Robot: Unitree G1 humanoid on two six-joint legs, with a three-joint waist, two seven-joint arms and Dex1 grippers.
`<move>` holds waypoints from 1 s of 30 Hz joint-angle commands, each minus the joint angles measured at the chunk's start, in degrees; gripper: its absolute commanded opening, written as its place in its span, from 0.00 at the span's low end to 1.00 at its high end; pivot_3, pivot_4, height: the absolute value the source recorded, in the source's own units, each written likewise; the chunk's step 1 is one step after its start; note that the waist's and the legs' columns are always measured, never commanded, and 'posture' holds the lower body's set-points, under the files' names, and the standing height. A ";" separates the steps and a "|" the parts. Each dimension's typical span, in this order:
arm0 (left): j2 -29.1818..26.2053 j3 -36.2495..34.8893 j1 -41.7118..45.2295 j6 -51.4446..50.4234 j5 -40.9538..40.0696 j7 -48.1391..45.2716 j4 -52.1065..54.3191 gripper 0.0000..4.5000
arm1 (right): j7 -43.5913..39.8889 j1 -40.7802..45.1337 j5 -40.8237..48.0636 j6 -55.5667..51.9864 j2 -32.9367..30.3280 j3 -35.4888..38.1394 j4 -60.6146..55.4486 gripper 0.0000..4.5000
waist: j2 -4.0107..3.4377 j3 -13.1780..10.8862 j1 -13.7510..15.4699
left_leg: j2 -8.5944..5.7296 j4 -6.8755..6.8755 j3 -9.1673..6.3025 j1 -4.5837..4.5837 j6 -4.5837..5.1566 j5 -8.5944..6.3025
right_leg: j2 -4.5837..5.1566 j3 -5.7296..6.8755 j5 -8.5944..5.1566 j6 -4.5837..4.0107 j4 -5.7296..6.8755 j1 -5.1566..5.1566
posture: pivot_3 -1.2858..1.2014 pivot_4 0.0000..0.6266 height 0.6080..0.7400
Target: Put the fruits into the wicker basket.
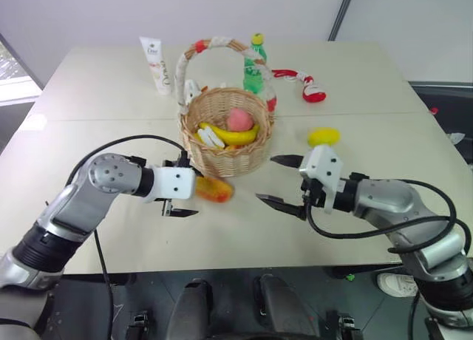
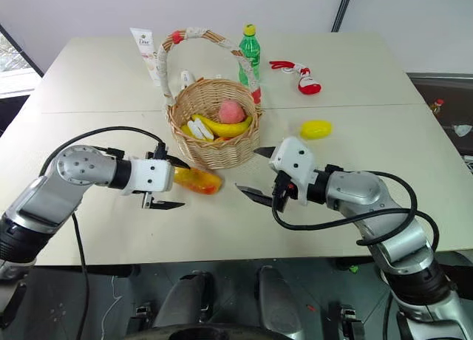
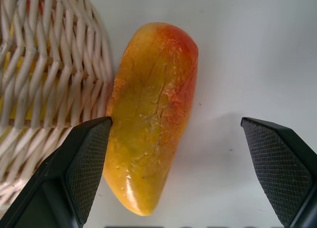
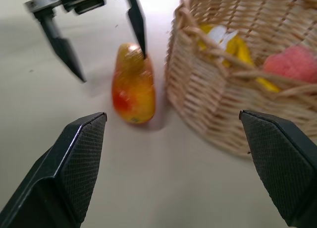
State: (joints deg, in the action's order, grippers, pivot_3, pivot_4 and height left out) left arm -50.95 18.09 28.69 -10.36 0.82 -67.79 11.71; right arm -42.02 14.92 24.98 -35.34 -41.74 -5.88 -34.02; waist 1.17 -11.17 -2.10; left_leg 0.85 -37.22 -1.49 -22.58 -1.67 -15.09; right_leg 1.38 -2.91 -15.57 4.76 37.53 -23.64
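Two fruits outside wicker basket point(image 1: 225, 137): mango point(image 1: 214, 189) on desk point(image 1: 111, 96) beside basket wall, lemon point(image 1: 324, 137) well apart. Banana point(image 1: 235, 136), peach point(image 1: 239, 119) inside. Step: mango pickup. Left gripper point(image 1: 176, 186) jaws open, straddling mango; next: close, lift over rim. Right gripper point(image 1: 284, 182) open, empty. Desk pale, matte; white wall behind.

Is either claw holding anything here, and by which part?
Nothing is held. The left claw stands open around the mango beside the wicker basket; the right claw is open, empty.
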 commanded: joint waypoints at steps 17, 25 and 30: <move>0.12 -16.84 -2.00 -12.64 -20.23 -2.20 4.87 0.51 | -1.17 1.23 -1.05 1.57 0.36 0.99 -1.62 1.00 | 0.01 -0.01 -0.25 | 0.07 -0.02 -0.15 0.07 0.00 0.00 | 0.03 0.02 0.00 0.00 0.00 0.09 | 0.52 0.24 1.00; -2.37 -18.28 -2.92 -16.13 -22.06 -2.07 5.46 0.51 | -2.11 1.95 -1.25 2.34 0.29 1.04 -0.62 1.00 | 0.01 -0.01 -0.16 | 0.01 -0.05 -0.17 0.09 0.00 0.00 | 0.05 0.03 0.00 0.01 0.00 0.14 | 0.52 0.24 1.00; -3.32 -11.77 -3.52 -9.09 -13.87 -1.75 4.61 0.91 | -2.42 2.05 -1.22 2.41 0.29 1.09 -0.64 1.00 | 0.01 -0.01 -0.16 | 0.01 -0.04 -0.14 0.11 0.00 0.00 | 0.04 0.03 0.00 0.00 0.00 0.14 | 0.52 0.24 1.00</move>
State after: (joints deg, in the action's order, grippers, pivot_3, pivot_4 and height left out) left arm -53.55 5.00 24.98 -22.42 -15.70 -69.74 15.87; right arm -44.29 16.04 23.48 -33.95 -41.57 -5.91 -33.47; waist 1.18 -11.18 -2.26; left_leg 0.86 -37.26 -1.61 -22.47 -1.67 -15.09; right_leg 1.42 -2.88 -15.57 4.76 37.53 -23.50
